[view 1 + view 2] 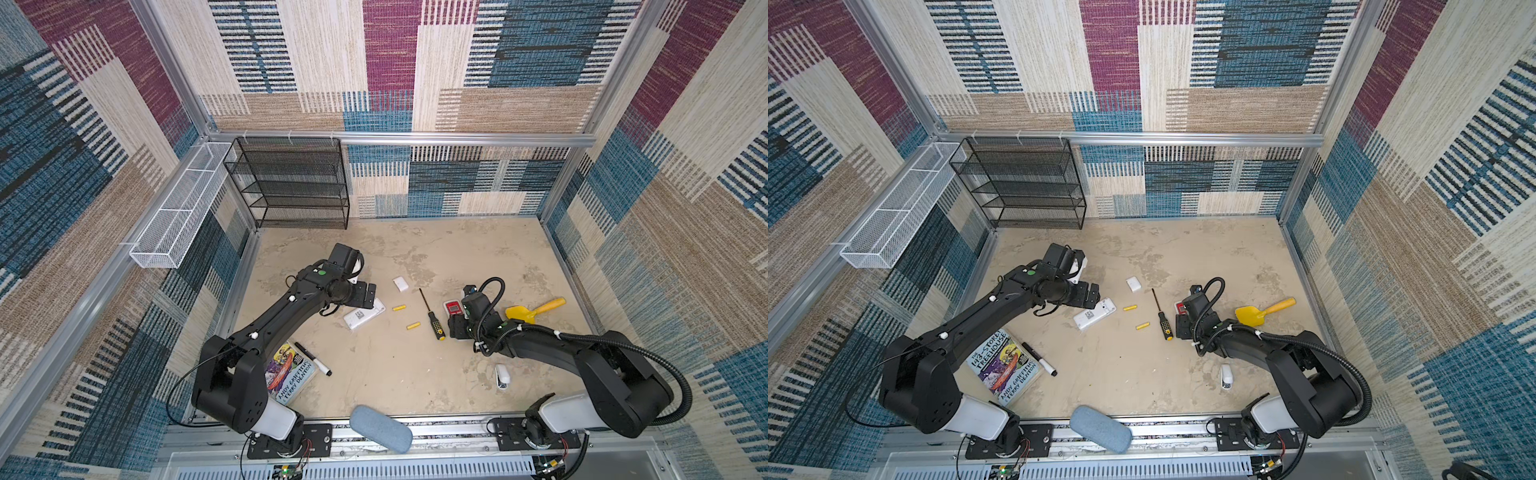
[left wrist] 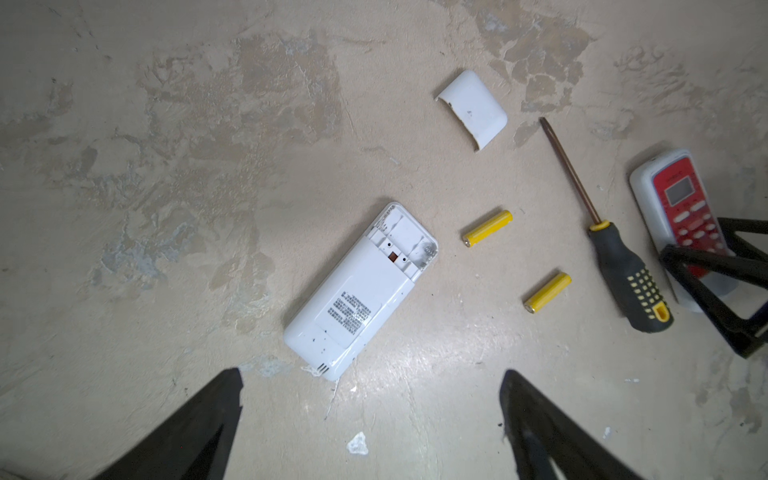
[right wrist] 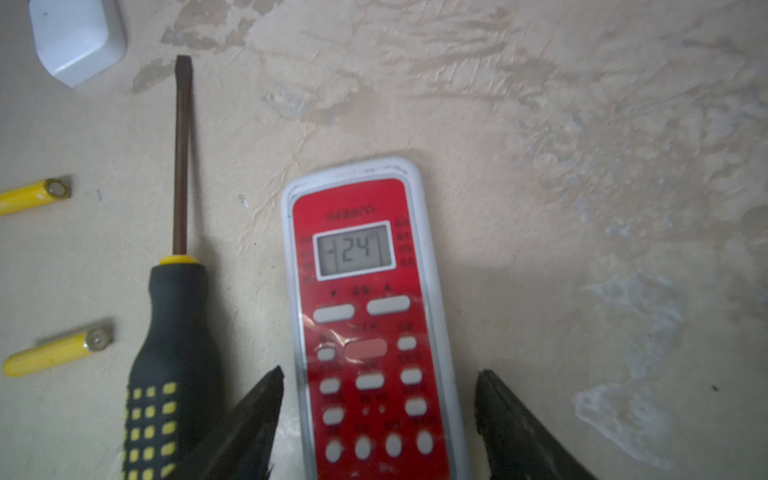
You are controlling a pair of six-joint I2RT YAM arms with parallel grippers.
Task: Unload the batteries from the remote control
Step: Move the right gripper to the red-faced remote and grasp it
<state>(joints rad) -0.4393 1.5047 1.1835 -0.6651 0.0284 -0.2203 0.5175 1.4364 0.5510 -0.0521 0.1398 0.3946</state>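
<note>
Red remote [image 3: 365, 324] between right gripper [image 3: 380, 372] jaws

Beyond the tip of the screwdriver [image 1: 432, 318] you have bare surface [image 1: 457, 257]; batteries [image 1: 399, 308] lie near one side, the red remote [image 1: 451, 308] just beside the other.

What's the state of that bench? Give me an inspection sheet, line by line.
Surface: beige table, mottled, a few white crumbs.
Job's things: white remote face down, battery bay open and empty; cover lies apart; two yellow batteries loose beside it; red remote face up, display lit.
Clutter: screwdriver, yellow scoop, book, marker, small white gadget, blue pad at the front edge.
Grippers: left gripper open above the white remote, empty; right gripper open, jaws either side of the red remote, gaps both sides.
Cables: black hose along the right arm; thin black wire by the left base.
Surroundings: black mesh rack, white wire basket, carpet-patterned walls.
</note>
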